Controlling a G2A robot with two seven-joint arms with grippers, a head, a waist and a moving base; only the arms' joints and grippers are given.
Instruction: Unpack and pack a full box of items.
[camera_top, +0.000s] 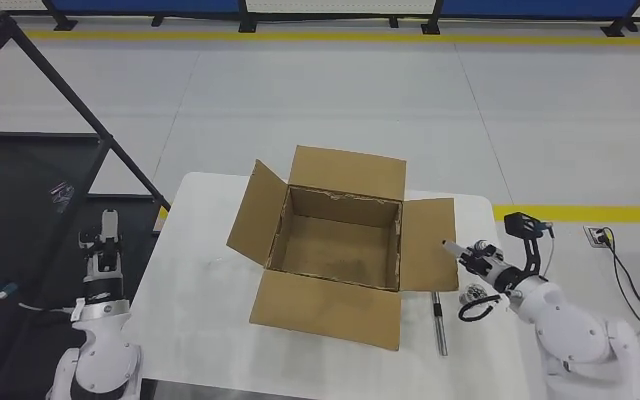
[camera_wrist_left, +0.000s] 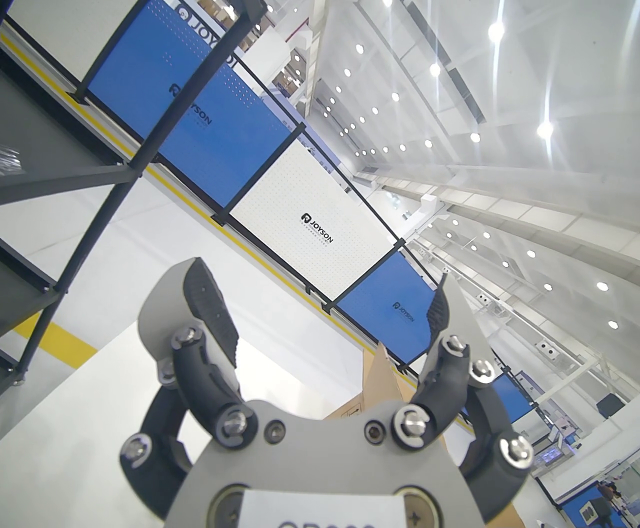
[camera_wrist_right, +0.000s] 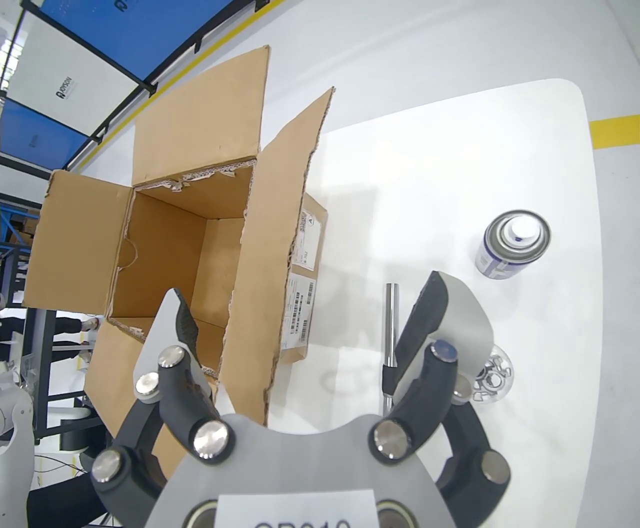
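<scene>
I judge unpacking done — the box (camera_top: 335, 245), centred on the surface (camera_top: 200, 300), looks empty, rod (camera_top: 438, 322) at its 4 o'clock, spray can (camera_wrist_right: 515, 242) nearby — repacking remains, my left end effector (camera_wrist_left: 320, 277) and right end effector (camera_wrist_right: 305, 290) both spread, empty.

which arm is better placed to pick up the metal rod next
Right. The open right pincer hangs close to the metal rod, beside the box. The left pincer, also open, sits beyond the opposite edge of the table, pointing upward.
</scene>
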